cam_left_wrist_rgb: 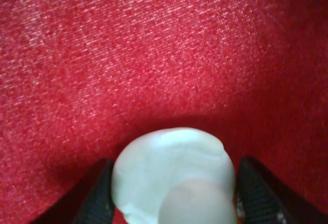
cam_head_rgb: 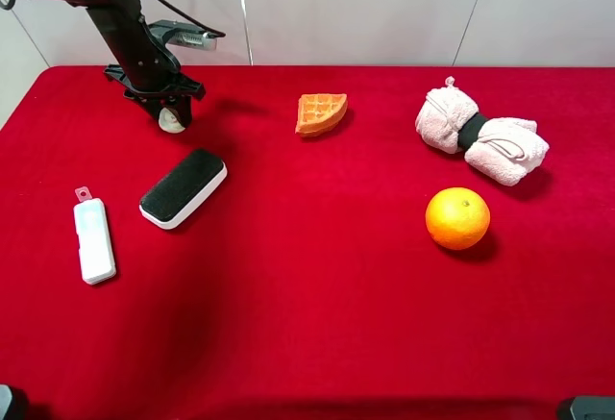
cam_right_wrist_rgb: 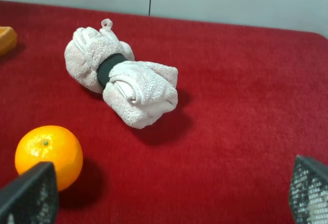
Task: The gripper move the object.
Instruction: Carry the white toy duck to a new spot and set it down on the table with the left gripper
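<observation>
The object (cam_head_rgb: 173,120) is a small cream-white lumpy piece on the red cloth at the back left. My left gripper (cam_head_rgb: 169,108) reaches down over it from the dark arm. In the left wrist view the object (cam_left_wrist_rgb: 171,175) fills the gap between the two black fingers (cam_left_wrist_rgb: 97,196), which touch it on both sides, so the left gripper (cam_left_wrist_rgb: 174,188) is shut on it. My right gripper (cam_right_wrist_rgb: 174,198) is wide open and empty, above the cloth near the orange (cam_right_wrist_rgb: 48,155) and the pink rolled towel (cam_right_wrist_rgb: 123,83). It does not show in the exterior view.
A black-topped white eraser block (cam_head_rgb: 183,187) and a white rectangular case (cam_head_rgb: 94,237) lie in front of the left gripper. A waffle piece (cam_head_rgb: 320,113) sits at the back middle. The pink towel (cam_head_rgb: 480,136) and orange (cam_head_rgb: 457,218) are on the right.
</observation>
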You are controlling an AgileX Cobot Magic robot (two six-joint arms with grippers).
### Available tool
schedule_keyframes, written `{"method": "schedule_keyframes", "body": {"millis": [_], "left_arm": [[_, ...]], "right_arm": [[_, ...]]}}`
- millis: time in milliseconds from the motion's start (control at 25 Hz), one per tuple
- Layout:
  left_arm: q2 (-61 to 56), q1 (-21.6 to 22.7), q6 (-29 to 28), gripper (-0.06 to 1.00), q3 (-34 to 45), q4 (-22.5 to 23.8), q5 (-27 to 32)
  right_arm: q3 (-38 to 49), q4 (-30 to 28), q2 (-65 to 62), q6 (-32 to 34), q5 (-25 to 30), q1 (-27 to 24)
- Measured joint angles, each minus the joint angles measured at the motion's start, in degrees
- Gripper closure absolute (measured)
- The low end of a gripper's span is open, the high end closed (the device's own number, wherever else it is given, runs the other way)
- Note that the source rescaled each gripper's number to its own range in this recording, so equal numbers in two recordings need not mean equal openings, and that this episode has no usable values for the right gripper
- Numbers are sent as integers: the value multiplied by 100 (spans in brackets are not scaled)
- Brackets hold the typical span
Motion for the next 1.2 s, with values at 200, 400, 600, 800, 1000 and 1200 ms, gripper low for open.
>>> {"method": "schedule_keyframes", "body": {"millis": [200, 400, 600, 800, 1000, 1200], "left_arm": [[0, 0, 0, 82, 0, 0, 0], [0, 0, 0, 83, 0, 0, 0], [0, 0, 0, 84, 0, 0, 0], [-33, 0, 0, 85, 0, 0, 33], [-214, 0, 0, 86, 0, 0, 72], [-400, 0, -5, 86, 0, 0, 156]], "right_arm": [[0, 0, 0, 0, 0, 0], [0, 0, 0, 0, 0, 0], [0, 0, 0, 0, 0, 0], [0, 0, 0, 0, 0, 0], [0, 0, 0, 0, 0, 0], [0, 0, 0, 0, 0, 0]]}}
